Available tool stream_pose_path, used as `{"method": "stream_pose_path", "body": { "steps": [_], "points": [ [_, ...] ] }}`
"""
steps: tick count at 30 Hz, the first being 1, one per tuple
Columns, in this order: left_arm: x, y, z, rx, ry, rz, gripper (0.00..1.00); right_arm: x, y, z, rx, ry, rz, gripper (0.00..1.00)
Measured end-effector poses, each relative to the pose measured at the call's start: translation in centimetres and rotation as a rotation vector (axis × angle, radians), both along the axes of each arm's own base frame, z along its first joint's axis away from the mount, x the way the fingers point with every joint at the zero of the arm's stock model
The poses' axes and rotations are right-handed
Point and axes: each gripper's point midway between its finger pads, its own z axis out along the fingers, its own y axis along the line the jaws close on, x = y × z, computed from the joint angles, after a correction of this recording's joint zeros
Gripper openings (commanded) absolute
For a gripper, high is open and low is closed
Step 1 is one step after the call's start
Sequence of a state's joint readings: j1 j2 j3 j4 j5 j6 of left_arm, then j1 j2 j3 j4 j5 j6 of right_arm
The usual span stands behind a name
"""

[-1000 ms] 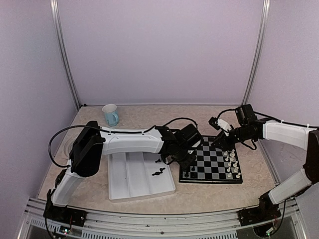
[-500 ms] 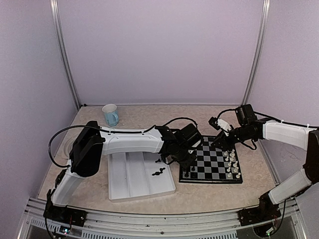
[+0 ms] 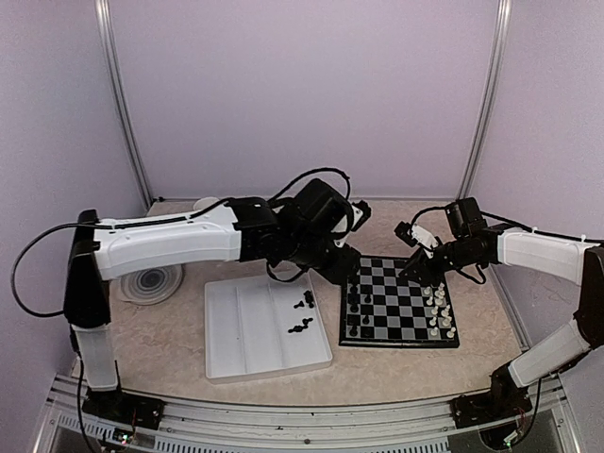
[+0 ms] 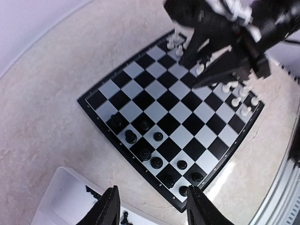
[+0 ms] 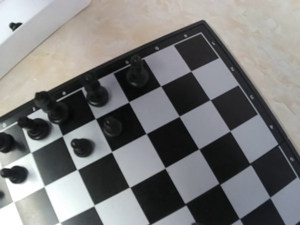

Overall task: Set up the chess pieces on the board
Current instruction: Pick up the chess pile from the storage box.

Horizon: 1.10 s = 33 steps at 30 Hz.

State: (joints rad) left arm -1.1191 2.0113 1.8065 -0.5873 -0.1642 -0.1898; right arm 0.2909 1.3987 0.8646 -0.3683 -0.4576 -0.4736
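The board (image 3: pixel 401 300) lies right of centre, with several black chess pieces (image 3: pixel 354 308) along its left side and white pieces (image 3: pixel 439 309) along its right side. More black pieces (image 3: pixel 302 304) lie in the white tray (image 3: pixel 236 330). My left gripper (image 3: pixel 344 266) hangs open and empty high over the board's far-left corner. In the left wrist view its gripper (image 4: pixel 154 208) spans the board's (image 4: pixel 171 110) near edge, above the black pieces (image 4: pixel 157 162). My right gripper (image 3: pixel 416 271) hovers over the board's far right; the right wrist view shows black pieces (image 5: pixel 96 91) on the board (image 5: pixel 187 122), fingers hidden.
A cup (image 3: pixel 201 202) is mostly hidden behind my left arm at the back left. A round grey spiral disc (image 3: pixel 151 281) lies left of the tray. The tray corner with one black piece (image 5: pixel 15 26) shows in the right wrist view. Metal frame posts stand at both back corners.
My left arm has risen and drawn back from the board's left edge, its elbow swung far left. The right arm has not moved.
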Motion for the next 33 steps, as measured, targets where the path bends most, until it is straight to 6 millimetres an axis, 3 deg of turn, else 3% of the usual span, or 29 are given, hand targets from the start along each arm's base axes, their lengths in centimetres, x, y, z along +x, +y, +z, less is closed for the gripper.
{"method": "stream_pose_path", "body": {
  "steps": [3,6,8,11,14,17,19,23,27,33],
  "points": [
    [0.5,2.9,4.6,-0.115,-0.038,0.037,0.52,-0.2,0.2,0.1,0.007,-0.002,0.017,0.36],
    [2.8,7.2,5.3,-0.174,-0.03,0.122,0.53,-0.7,0.6,0.3,0.015,0.002,0.055,0.33],
    [4.3,9.9,3.4,-0.179,0.004,0.177,0.53,-1.2,1.3,0.8,0.015,0.001,0.097,0.32],
    [5.0,12.9,-1.1,-0.152,0.094,0.225,0.53,-2.0,3.7,2.4,-0.005,-0.031,0.191,0.3],
    [3.8,14.3,-5.0,-0.123,0.187,0.232,0.54,-2.9,8.3,4.8,-0.02,-0.1,0.334,0.27],
    [3.1,14.8,-6.3,-0.137,0.231,0.242,0.56,-3.7,12.6,5.5,-0.037,-0.127,0.448,0.26],
    [3.2,15.0,-6.0,-0.165,0.234,0.255,0.58,-4.1,15.0,4.4,-0.068,-0.116,0.503,0.25],
    [4.2,16.8,-4.3,-0.261,0.215,0.326,0.61,-5.8,18.5,0.1,-0.162,-0.042,0.593,0.26],
    [4.9,19.2,-2.8,-0.345,0.195,0.398,0.62,-7.9,20.8,-3.4,-0.235,0.029,0.665,0.3],
    [5.1,19.9,-1.5,-0.39,0.17,0.408,0.62,-9.7,23.3,-6.0,-0.315,0.067,0.728,0.3]
  ]
}}
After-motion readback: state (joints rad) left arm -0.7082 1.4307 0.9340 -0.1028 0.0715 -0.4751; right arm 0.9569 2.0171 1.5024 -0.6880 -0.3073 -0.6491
